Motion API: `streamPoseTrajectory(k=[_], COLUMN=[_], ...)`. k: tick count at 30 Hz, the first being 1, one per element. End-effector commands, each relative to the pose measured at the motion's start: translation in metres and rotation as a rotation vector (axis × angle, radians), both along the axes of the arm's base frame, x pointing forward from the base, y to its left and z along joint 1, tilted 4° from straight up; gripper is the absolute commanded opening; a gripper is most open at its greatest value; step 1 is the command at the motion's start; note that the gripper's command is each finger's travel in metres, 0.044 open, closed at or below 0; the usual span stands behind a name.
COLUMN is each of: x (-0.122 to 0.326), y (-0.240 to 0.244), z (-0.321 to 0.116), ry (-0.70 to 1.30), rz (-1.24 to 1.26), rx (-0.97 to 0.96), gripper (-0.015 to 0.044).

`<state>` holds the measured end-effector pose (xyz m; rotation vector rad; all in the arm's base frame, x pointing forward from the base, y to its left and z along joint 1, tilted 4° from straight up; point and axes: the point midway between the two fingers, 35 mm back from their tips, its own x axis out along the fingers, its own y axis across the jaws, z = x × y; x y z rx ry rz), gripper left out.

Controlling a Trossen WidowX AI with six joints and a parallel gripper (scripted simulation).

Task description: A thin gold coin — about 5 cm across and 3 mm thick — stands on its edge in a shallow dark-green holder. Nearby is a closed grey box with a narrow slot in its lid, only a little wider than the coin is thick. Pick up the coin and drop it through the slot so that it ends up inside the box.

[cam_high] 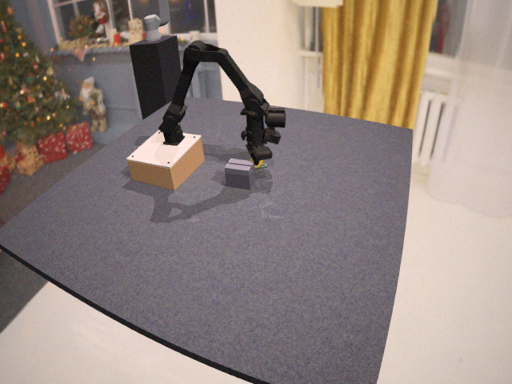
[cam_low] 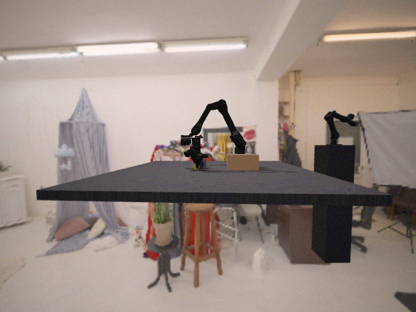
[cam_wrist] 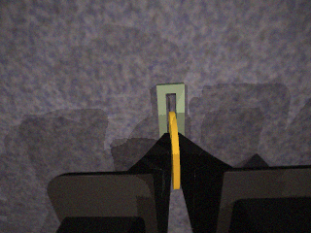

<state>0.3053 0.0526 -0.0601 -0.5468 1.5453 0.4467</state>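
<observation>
Gold sliver of the coin [cam_high: 260,164] shows under my gripper [cam_high: 257,158] in the top view, just beside the grey box [cam_high: 239,173] on its far side; the slot [cam_high: 240,164] reads as a dark line across the lid. My arm bends down from the tan base block [cam_high: 166,162] on the grey surface [cam_high: 248,256].

Exterior view: gripper [cam_low: 196,163] low at the surface, a yellow speck of coin [cam_low: 195,166] at its tip (box mostly hidden behind it).

Wrist view: coin [cam_wrist: 174,150] edge-on, pinched between my two dark fingers, which are nearly closed onto its faces. Its far end sits in the green holder [cam_wrist: 170,108].

Risks, as I judge them: the grip looks to be near the coin's rim, so a lift could pivot or slip it. Dragging sideways before clearing the holder would jam it or tip the holder. Any tilt and it will catch on that narrow slot.
</observation>
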Motion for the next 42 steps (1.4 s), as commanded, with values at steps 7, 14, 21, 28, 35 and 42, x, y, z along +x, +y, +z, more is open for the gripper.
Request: streamPoseTrajectory(k=[7,14,21,28,35,42], x=[0.006,0.007,0.006,0.004,0.003,0.0], y=[0.004,0.005,0.006,0.006,0.007,0.007], z=[0.028,0.046,0.064,0.082,0.091,0.091], ry=[-0.014,-0.014,-0.014,-0.014,-0.015,-0.028], rz=[0.003,0.003,0.003,0.003,-0.002,-0.207], rx=[0.007,0.007,0.007,0.007,0.007,0.007], gripper=[0.0,0.0,0.0,0.0,0.0,0.0])
